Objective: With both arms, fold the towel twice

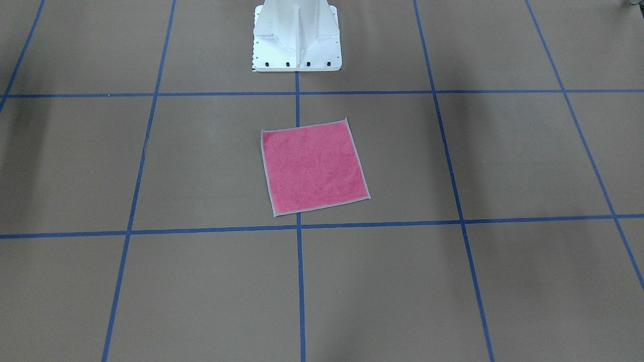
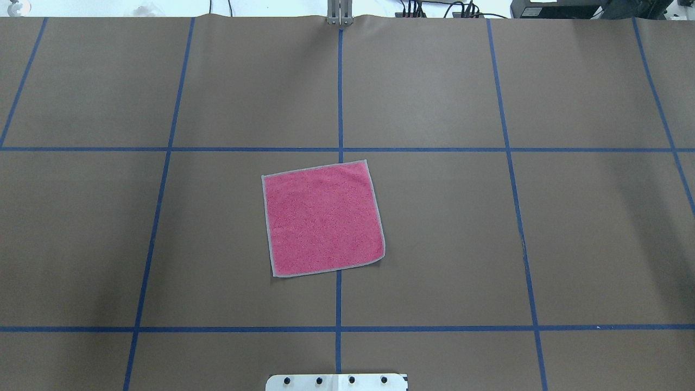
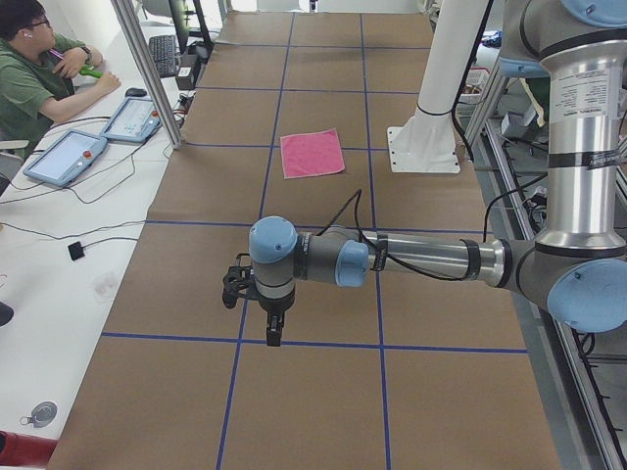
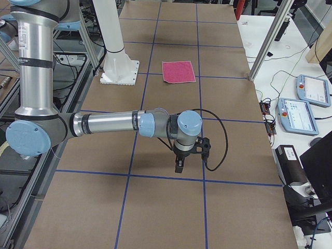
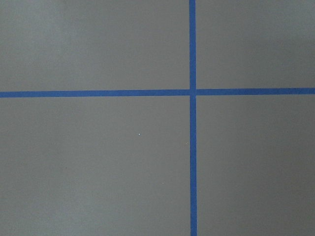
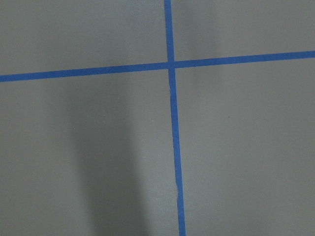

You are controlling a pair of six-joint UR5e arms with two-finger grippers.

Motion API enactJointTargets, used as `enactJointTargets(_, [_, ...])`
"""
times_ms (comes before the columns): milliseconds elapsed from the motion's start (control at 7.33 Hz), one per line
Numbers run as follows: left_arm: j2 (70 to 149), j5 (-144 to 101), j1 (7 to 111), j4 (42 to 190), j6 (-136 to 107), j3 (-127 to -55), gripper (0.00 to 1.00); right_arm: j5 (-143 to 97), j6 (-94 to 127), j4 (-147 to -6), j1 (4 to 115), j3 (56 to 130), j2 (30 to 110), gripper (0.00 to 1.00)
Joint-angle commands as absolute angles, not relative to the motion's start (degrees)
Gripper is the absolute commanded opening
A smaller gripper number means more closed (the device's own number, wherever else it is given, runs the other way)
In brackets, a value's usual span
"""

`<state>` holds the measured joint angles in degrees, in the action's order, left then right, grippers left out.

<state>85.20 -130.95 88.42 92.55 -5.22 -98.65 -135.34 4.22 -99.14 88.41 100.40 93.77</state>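
Observation:
The towel (image 1: pixel 314 168) lies flat and unfolded, pink face up with light grey edging, near the table's middle in front of the white pedestal; it also shows in the overhead view (image 2: pixel 323 220). Both arms hang well away from it. In the exterior left view the left gripper (image 3: pixel 273 333) points down over a blue tape line, far on the near side of the towel (image 3: pixel 311 154). In the exterior right view the right gripper (image 4: pixel 179 167) hangs likewise, far from the towel (image 4: pixel 178 71). I cannot tell whether either is open or shut. Both wrist views show only bare table.
Brown paper with a blue tape grid (image 2: pixel 339 108) covers the table. The white pedestal (image 1: pixel 297 40) stands just behind the towel. A seated person (image 3: pixel 34 73) and control tablets (image 3: pixel 69 157) are at a side desk; more tablets (image 4: pixel 295 114) lie beyond the table's edge.

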Motion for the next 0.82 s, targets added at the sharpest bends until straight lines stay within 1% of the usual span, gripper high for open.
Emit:
enactJointTargets(0, [85.2,-131.0,88.4,92.5,-5.0,-98.5,1.0,-135.4,4.2,-99.1,88.4,100.5,93.8,1.0])
enactJointTargets(409, [85.8,-131.0,88.2,92.5,-5.0,-98.4,1.0,-135.4,4.4,-99.1,88.4,101.0,93.6,1.0])
enactJointTargets(545, [87.4,-130.5,88.0,93.0,-4.7,-99.0,1.0,-135.3,4.7,-99.1,88.4,101.3,92.3,1.0])
enactJointTargets(682, [91.5,-130.3,84.9,92.2,-5.2,-98.4,1.0,-135.3,5.8,-99.7,88.3,100.5,88.7,1.0])
